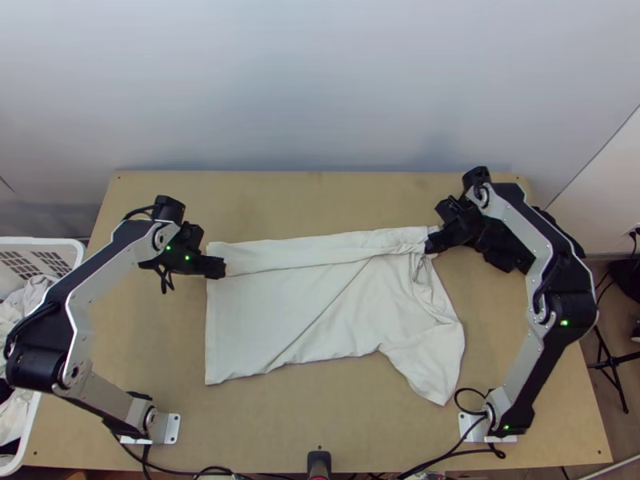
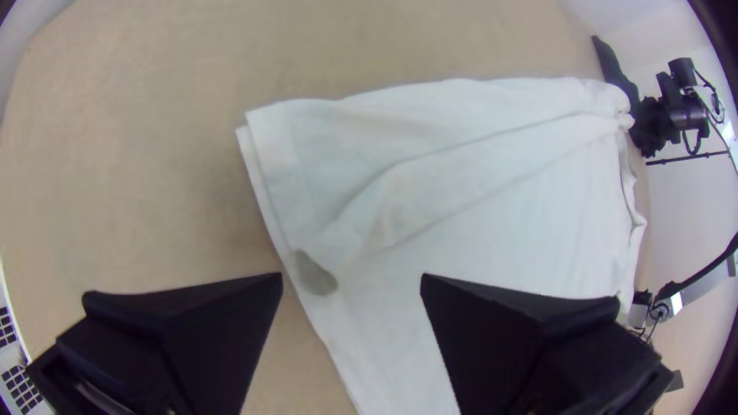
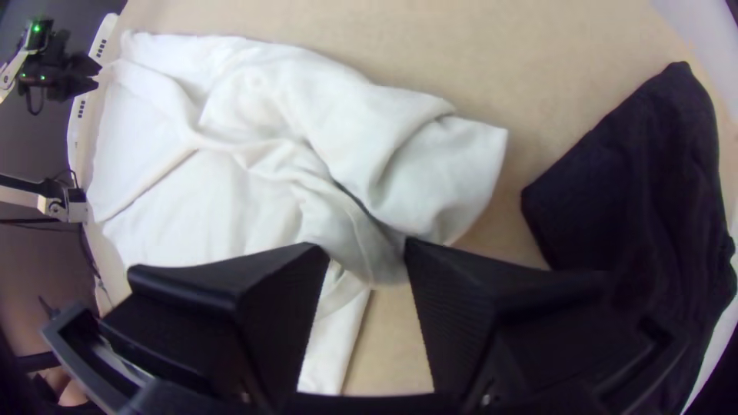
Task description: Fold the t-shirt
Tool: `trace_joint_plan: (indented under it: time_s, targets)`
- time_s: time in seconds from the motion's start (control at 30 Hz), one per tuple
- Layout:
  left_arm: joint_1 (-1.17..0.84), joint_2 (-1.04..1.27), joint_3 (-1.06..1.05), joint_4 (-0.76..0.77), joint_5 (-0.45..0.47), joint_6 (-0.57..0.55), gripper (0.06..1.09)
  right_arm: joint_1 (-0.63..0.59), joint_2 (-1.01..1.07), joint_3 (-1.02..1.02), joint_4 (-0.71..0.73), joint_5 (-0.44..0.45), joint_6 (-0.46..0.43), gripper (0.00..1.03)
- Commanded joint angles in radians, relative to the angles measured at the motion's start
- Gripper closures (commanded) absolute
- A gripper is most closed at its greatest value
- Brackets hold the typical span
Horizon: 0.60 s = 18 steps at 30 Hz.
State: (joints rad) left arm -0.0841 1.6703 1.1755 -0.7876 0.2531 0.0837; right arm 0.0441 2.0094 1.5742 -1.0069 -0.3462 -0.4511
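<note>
Apparently, the shirt [image 1: 312, 300] has its far side folded; with left gripper [image 2: 351, 274] and right gripper [image 3: 367, 246] fingers apart, next grasp the near side.

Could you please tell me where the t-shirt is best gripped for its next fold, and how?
I'd pinch the t-shirt at the hem's near corner and the near sleeve, coming down from above on the near side. The far side is folded over in a strip, while the near side lies spread low on the table, with corner and sleeve jutting out.
</note>
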Motion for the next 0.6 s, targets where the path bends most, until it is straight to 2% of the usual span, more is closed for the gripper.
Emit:
trace_joint_plan:
  time_s: [0.0, 0.07, 0.17, 0.3, 0.57]
  targets:
    - [0.055, -0.046, 0.064, -0.064, 0.000, 0.014, 0.10, -0.039, -0.074, -0.011, -0.009, 0.033, -0.035, 0.35]
    - [0.087, -0.061, 0.098, -0.104, 0.000, 0.024, 0.10, -0.056, -0.093, -0.013, -0.035, 0.044, -0.052, 0.29]
    - [0.098, -0.107, 0.110, -0.131, 0.000, 0.045, 0.10, -0.066, -0.127, -0.039, -0.093, 0.055, -0.083, 0.14]
    - [0.023, -0.204, 0.072, -0.196, 0.000, 0.064, 0.10, -0.061, -0.230, -0.149, -0.101, 0.076, -0.120, 0.14]
    - [-0.339, -0.348, -0.060, -0.355, -0.002, 0.111, 0.10, 0.027, -0.492, -0.424, -0.124, 0.144, -0.225, 0.14]
